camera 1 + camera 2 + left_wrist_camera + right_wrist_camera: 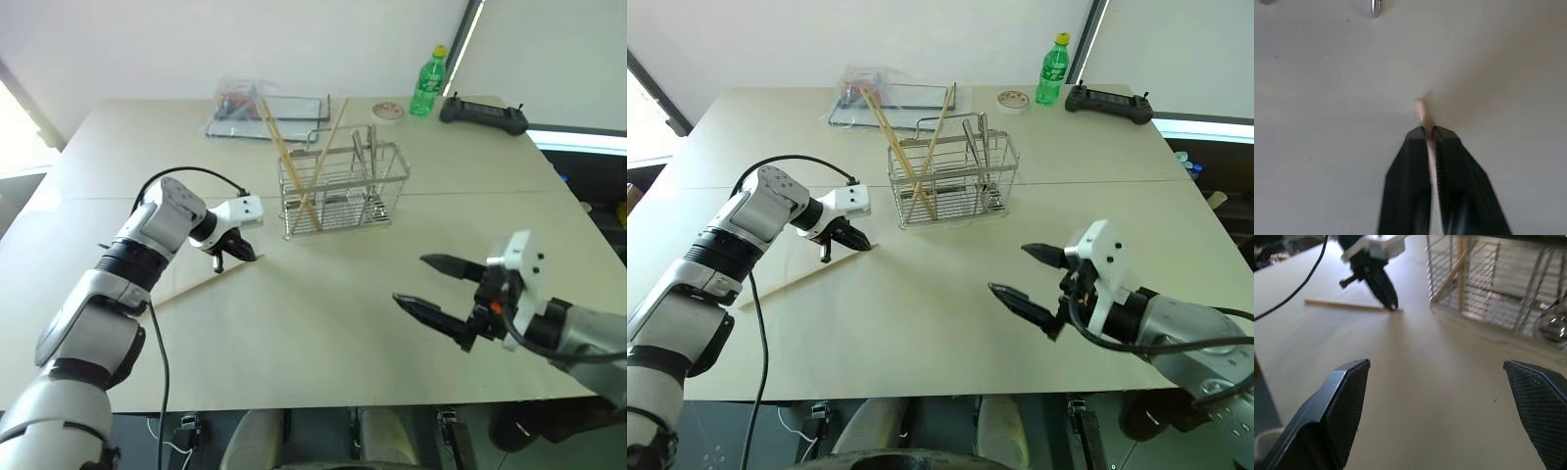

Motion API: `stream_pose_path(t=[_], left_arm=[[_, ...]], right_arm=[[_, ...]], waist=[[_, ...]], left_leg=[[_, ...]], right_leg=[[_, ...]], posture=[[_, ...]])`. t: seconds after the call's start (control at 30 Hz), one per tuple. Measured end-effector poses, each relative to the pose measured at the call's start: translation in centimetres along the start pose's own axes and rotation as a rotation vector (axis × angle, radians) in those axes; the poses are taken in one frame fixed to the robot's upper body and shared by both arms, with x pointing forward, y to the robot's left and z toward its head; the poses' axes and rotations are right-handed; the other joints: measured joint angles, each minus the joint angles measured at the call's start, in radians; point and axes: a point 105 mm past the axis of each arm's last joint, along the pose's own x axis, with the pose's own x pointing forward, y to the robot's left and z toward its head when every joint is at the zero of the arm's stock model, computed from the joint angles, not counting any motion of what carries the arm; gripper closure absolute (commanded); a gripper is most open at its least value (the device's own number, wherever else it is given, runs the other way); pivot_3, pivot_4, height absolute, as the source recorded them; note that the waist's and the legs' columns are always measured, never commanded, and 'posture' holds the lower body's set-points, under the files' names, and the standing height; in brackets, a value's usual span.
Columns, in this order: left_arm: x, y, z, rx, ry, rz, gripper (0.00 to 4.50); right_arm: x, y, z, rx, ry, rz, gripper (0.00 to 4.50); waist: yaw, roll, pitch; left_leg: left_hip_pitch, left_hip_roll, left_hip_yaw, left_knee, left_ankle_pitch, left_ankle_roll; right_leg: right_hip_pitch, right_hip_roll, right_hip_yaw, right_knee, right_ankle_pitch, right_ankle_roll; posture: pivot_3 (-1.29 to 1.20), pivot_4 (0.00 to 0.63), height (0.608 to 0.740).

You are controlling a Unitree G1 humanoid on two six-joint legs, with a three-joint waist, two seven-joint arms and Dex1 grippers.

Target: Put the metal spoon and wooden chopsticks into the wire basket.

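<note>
Left gripper [245,258]: down at the desk [323,333], its black jaws closed on the far end of one wooden chopstick [798,281]; the stick's pale tip pokes out just past the fingertips.
That chopstick: lies flat on the desk, running away from the gripper toward the robot's left edge of the desk.
Other wooden chopsticks [294,171]: already stand tilted and crossed in the wire basket, their tops sticking out well above its rim.
Wire basket [343,191]: stands mid-desk, just beyond the left gripper.
Metal spoon [372,157]: appears to stand upright in the basket's right side among thin metal pieces.
Right gripper [431,286]: hovers above the desk's near right part, jaws spread wide, holding nothing.
Far edge: green bottle [428,82], black controller [483,114], clear tray [269,117].
</note>
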Motion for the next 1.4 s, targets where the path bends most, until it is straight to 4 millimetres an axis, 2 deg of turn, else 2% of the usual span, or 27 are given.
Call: stream_pose_path(t=[0.33,0.43,0.53,0.6,0.7,0.83,0.93,1.0,1.1,1.17,1.27,1.4], left_arm=[[0.1,0.3,0.2,-0.040,-0.022,0.021,4.47],[-0.4,1.1,0.0,-0.085,-0.051,0.072,4.47],[-2.2,2.7,0.4,-0.158,-0.122,0.155,4.47],[-5.2,4.7,2.1,-0.213,-0.245,0.265,4.47],[-12.4,7.4,6.1,-0.272,-0.546,0.458,4.47],[-21.9,8.4,10.0,-0.337,-1.004,0.629,4.47],[-26.2,8.1,11.6,-0.376,-1.275,0.676,4.47],[-27.8,7.4,12.8,-0.371,-1.414,0.675,4.47],[-28.8,6.2,14.7,-0.340,-1.532,0.657,4.47],[-28.7,5.3,16.4,-0.303,-1.576,0.636,4.47],[-26.8,4.0,18.6,-0.245,-1.588,0.588,4.47],[-22.5,3.4,19.6,-0.245,-1.530,0.515,4.47]], right_arm=[[-0.3,0.6,-0.4,0.009,0.029,0.046,0.00],[-0.3,0.5,-0.4,0.010,0.029,0.046,0.00],[-0.4,0.5,-0.3,0.008,0.028,0.046,0.00],[-0.5,0.4,-0.2,0.002,0.026,0.043,0.00],[-0.7,0.4,-0.1,-0.005,0.027,0.045,0.00],[-0.7,0.2,-0.1,-0.004,0.029,0.046,0.00],[-0.8,-0.2,-0.1,-0.006,0.031,0.041,0.00],[-0.7,-0.5,0.2,-0.024,0.031,0.036,0.00],[-0.7,-0.7,0.5,-0.035,0.024,0.040,0.00],[-0.6,-0.9,0.8,-0.049,0.015,0.037,0.00],[-0.5,-2.0,1.8,-0.076,-0.015,-0.007,0.00],[-0.4,-3.2,2.8,-0.078,-0.067,-0.074,0.00]], waist=[[0.001,0.000,0.000],[0.000,0.000,0.000],[0.000,-0.001,0.001],[0.001,-0.003,0.002],[0.000,-0.003,0.002],[-0.003,-0.002,0.001],[-0.002,-0.002,0.001],[0.001,-0.002,0.001],[0.004,-0.003,0.001],[0.003,-0.003,0.001],[0.001,-0.002,0.000],[-0.001,-0.002,0.000]], left_leg=[[0.000,0.000,0.000,0.001,0.000,0.000],[0.000,0.000,0.000,0.001,0.000,0.000],[0.000,0.000,-0.001,0.001,0.000,0.000],[-0.001,0.000,-0.002,0.001,0.000,0.000],[-0.001,0.000,-0.001,0.002,0.000,0.000],[0.000,0.000,-0.001,0.002,0.000,0.000],[0.001,0.000,-0.001,0.002,0.000,0.000],[0.001,0.000,-0.001,0.004,0.000,0.000],[0.001,-0.001,-0.002,0.005,0.000,0.000],[0.000,-0.001,-0.002,0.006,0.000,0.000],[0.001,-0.001,-0.002,0.007,0.000,0.000],[0.001,-0.001,-0.001,0.006,0.000,0.000]], right_leg=[[0.000,0.000,0.000,0.000,0.000,0.000],[0.000,0.000,0.000,0.000,0.000,0.000],[0.000,0.000,-0.001,0.000,0.000,0.000],[0.000,0.000,-0.002,0.000,0.000,0.000],[0.000,0.000,-0.002,0.000,-0.002,0.004],[0.000,0.000,-0.002,0.000,-0.003,0.005],[0.001,0.000,-0.002,0.001,-0.002,0.005],[0.002,0.000,-0.002,0.001,-0.002,0.005],[0.004,0.000,-0.002,0.001,0.000,0.003],[0.004,0.000,-0.002,0.000,0.001,0.003],[0.005,-0.001,-0.001,0.001,0.001,0.003],[0.004,0.000,-0.001,0.001,0.001,0.003]], posture=[[0.00,0.150,0.719],[0.00,0.150,0.719],[0.00,0.150,0.719],[0.00,0.150,0.719],[0.00,0.150,0.719],[0.00,0.150,0.719],[0.00,0.150,0.719],[0.00,0.150,0.719],[0.00,0.150,0.719],[0.00,0.150,0.719],[0.00,0.150,0.719],[0.00,0.150,0.719]])
